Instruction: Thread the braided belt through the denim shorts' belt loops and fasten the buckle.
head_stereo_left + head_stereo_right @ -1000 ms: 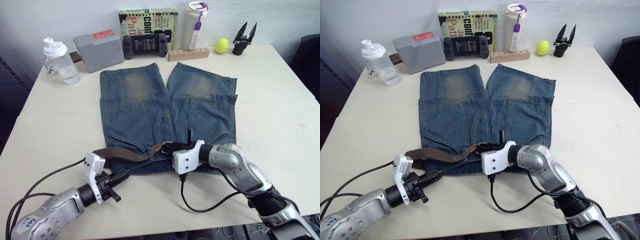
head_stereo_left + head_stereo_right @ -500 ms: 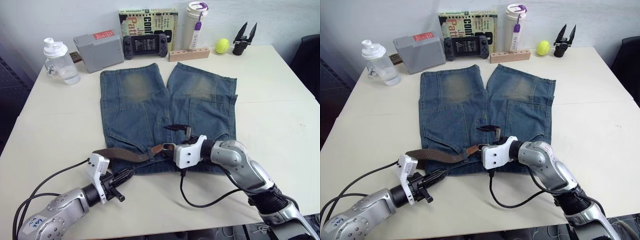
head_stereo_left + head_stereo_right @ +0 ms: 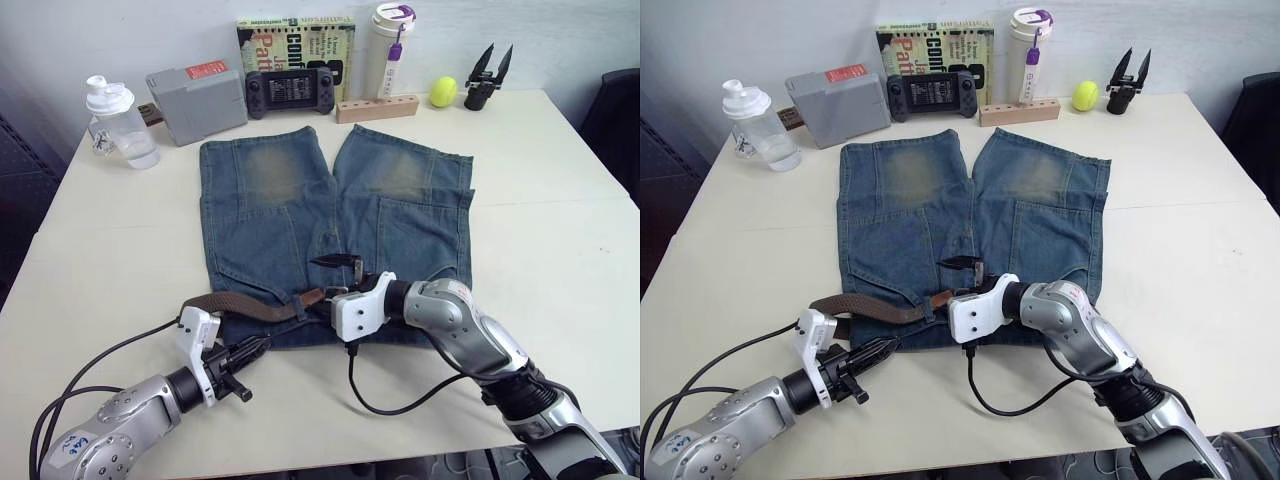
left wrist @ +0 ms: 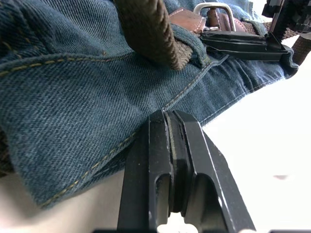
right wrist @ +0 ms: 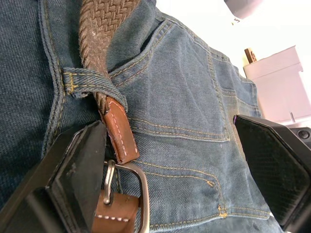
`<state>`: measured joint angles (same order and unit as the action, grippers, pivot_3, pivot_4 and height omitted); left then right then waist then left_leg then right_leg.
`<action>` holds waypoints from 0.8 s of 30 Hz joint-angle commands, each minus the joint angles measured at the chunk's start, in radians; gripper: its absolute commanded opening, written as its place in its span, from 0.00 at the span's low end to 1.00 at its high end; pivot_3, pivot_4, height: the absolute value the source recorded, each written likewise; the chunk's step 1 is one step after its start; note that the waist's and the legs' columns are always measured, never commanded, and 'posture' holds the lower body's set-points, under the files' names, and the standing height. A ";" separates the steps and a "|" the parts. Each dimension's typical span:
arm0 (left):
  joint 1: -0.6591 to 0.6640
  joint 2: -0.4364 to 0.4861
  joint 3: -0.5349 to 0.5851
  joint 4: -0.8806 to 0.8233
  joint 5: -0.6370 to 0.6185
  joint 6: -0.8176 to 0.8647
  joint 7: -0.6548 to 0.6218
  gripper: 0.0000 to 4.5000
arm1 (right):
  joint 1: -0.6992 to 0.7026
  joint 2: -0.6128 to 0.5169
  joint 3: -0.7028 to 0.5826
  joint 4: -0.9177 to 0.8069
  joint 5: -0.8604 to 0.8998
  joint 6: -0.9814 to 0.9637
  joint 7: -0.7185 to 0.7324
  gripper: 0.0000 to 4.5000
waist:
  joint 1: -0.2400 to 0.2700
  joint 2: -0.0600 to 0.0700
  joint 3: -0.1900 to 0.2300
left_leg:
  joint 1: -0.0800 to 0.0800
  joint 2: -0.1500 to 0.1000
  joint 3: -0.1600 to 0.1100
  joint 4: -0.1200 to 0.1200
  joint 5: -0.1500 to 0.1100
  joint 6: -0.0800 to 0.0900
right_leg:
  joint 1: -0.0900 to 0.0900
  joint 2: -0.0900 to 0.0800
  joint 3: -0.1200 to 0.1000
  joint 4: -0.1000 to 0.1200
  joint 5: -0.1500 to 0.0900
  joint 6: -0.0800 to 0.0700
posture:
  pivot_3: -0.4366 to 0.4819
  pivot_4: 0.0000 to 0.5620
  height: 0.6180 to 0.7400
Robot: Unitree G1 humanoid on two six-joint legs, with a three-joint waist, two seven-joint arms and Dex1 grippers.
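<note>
The buckle (image 5: 125, 187) lay between the right gripper's (image 3: 338, 278) spread fingers at the waistband, the braided belt (image 3: 250, 307) running along the shorts' waistband; the left gripper's (image 3: 258, 347) fingers were pressed together.

Far edge of the white table (image 3: 560, 230), going left to right: clear shaker bottle (image 3: 118, 123), grey box (image 3: 198, 101), black handheld console (image 3: 291, 92) leaning on a book (image 3: 296, 40), white tumbler (image 3: 391, 48) standing behind a wooden block (image 3: 377, 107), yellow ball (image 3: 443, 92), black spare gripper (image 3: 488, 75).

At the top centre I can read only part of the book (image 3: 296, 38) cover: "CON" and "Pat"; other labels stay illegible.
</note>
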<state>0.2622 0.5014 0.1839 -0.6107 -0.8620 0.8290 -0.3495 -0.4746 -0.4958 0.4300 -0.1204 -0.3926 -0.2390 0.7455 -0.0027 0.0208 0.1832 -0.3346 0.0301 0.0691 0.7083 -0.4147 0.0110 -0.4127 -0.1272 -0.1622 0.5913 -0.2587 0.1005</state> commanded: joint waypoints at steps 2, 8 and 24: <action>-0.005 -0.008 -0.002 -0.020 -0.006 -0.002 0.005 0.00 | -0.006 0.009 0.027 0.012 -0.015 -0.007 0.011 0.64 | 0.000 0.000 0.000 | 0.000 0.000 0.000 0.000 0.000 0.000 | 0.000 0.000 0.000 0.000 0.000 0.000 | 0.48 0.27 0.88; -0.009 -0.016 -0.006 -0.022 -0.007 0.002 0.012 0.00 | -0.012 0.008 0.047 0.032 -0.028 0.011 0.027 0.07 | 0.000 0.000 0.000 | 0.000 0.000 0.000 0.000 0.000 0.000 | 0.000 0.000 0.000 0.000 0.000 0.000 | 0.48 0.27 0.88; -0.018 -0.033 -0.004 -0.007 0.002 0.016 0.051 0.00 | -0.017 -0.032 -0.018 -0.049 -0.014 0.031 0.031 0.01 | 0.002 0.000 0.000 | 0.000 0.000 0.000 0.000 0.000 0.000 | 0.000 -0.001 0.000 0.000 0.000 0.000 | 0.48 0.27 0.88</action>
<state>0.2465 0.4728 0.1772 -0.6106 -0.8603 0.8440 -0.3091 -0.4778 -0.5167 0.4553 -0.1197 -0.4117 -0.2124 0.7822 -0.0004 0.0208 0.1832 -0.3350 0.0299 0.0689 0.7088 -0.4147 0.0110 -0.4127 -0.1278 -0.1621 0.5914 -0.2587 0.1006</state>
